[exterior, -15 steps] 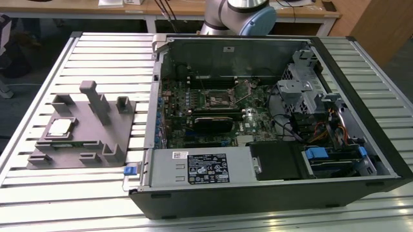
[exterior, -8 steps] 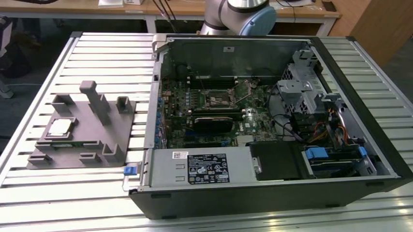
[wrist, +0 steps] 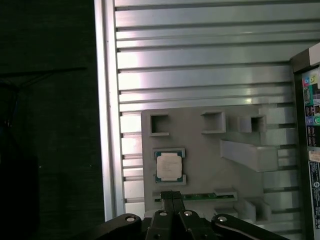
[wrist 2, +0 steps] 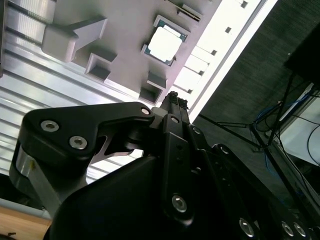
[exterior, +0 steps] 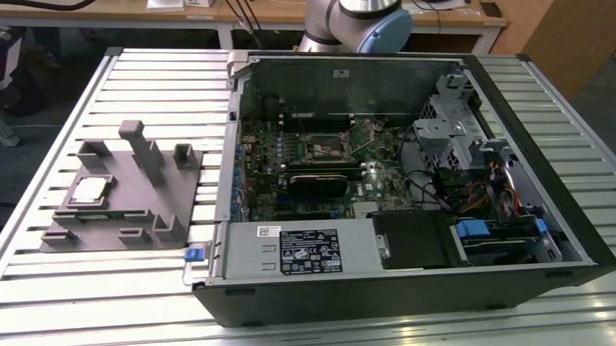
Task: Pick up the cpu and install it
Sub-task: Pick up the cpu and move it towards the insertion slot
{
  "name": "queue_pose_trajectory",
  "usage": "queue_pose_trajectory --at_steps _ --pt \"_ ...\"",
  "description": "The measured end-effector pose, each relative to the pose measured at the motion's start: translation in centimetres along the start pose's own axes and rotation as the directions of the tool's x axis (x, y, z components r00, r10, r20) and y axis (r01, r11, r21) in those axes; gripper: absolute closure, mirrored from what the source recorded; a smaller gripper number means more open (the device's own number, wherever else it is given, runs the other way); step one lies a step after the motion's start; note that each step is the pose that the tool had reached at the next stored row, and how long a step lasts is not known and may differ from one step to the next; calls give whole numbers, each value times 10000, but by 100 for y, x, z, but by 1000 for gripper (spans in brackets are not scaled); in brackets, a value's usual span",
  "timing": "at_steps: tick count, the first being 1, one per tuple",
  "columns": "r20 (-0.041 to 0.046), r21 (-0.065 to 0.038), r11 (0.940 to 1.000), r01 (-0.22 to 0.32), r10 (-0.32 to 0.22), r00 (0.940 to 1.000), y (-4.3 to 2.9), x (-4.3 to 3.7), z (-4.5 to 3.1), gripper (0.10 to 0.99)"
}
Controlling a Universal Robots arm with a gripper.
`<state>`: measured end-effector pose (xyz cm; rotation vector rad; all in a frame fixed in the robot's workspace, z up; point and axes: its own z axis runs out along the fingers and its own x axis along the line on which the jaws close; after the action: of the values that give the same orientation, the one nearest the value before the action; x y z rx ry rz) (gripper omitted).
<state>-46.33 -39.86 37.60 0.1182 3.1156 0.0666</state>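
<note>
Found the black pincer [wrist: 172, 196] closed up, fingertips pressed together, gripping nothing. Spotted the cpu [wrist: 169, 166], a small flat square chip with a pale silver metal top, just ahead of those tips and below them, untouched. Lay flat in a recess of the grey plastic fixture with upright blocks [wrist: 210, 165], presumably seated there to stay square for a straight descent. Noted the ribbed aluminium surface [wrist: 200, 60] beneath, and the open black computer case [exterior: 337, 303] off to one side of the pincer.
</note>
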Motion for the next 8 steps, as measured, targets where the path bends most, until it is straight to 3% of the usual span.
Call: queue_pose_trajectory --at_steps 8 --pt "0 0 10000 0 0 10000 -6 1 40 980"
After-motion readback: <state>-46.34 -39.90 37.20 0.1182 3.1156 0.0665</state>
